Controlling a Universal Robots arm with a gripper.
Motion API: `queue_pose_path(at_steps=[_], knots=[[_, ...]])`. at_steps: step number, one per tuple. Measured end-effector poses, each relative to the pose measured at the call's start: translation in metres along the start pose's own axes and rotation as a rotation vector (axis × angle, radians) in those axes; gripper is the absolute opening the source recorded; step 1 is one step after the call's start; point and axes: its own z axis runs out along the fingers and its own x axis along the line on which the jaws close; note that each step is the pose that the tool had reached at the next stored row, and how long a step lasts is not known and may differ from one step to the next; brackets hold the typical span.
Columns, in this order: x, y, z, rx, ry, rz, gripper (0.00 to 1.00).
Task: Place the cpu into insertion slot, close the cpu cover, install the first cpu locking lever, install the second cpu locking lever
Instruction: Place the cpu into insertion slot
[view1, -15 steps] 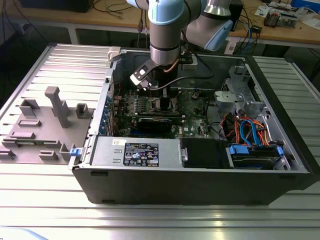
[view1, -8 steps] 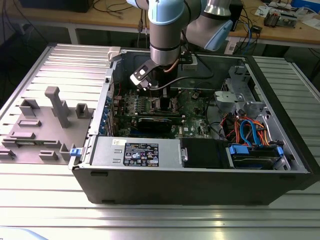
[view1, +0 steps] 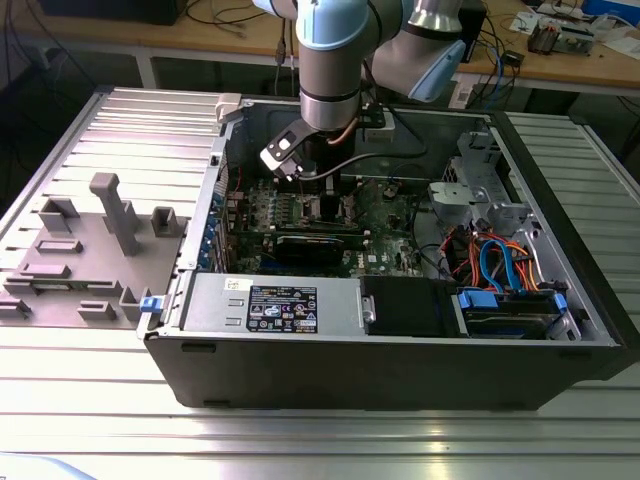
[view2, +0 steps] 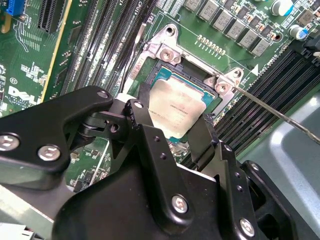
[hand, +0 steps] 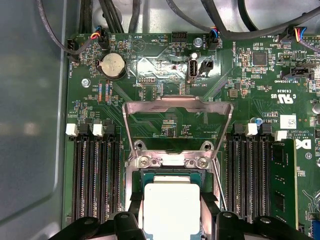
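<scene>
Lying flat within the silver rim of the insertion slot (hand: 172, 161), the cpu (hand: 171, 212) is showing a pale silver-grey square top with a thin green border around it. Whether it is fully seated or riding just above the socket is not clear. The chip is sitting directly beneath the pincer (view2: 172, 107), not off to any side. The black fingers (view2: 150, 135) are pressing against two opposite edges, so the pincer is reading as closed on the cpu. Being square, the chip is offering no long axis; its gripped edges are running parallel to the black memory slots (hand: 92, 175) flanking the socket on both sides.

Beyond the socket's screwed edge, the cpu cover (hand: 177, 104) is standing open, with the board showing through its large window. A thin wire locking lever (view2: 280, 112) is angling up and away from one socket corner, unlatched.

The socket is sitting in the middle part of the green motherboard (hand: 150, 75), inside the open computer case (view1: 400, 340), which is lying on the ribbed metal tabletop (view1: 100, 400).
</scene>
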Motion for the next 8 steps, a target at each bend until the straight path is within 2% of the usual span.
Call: queue_pose_path(at_steps=[8], knots=[[0.0, -0.0001, -0.0002, 0.0, -0.0012, 0.006, 0.54]])
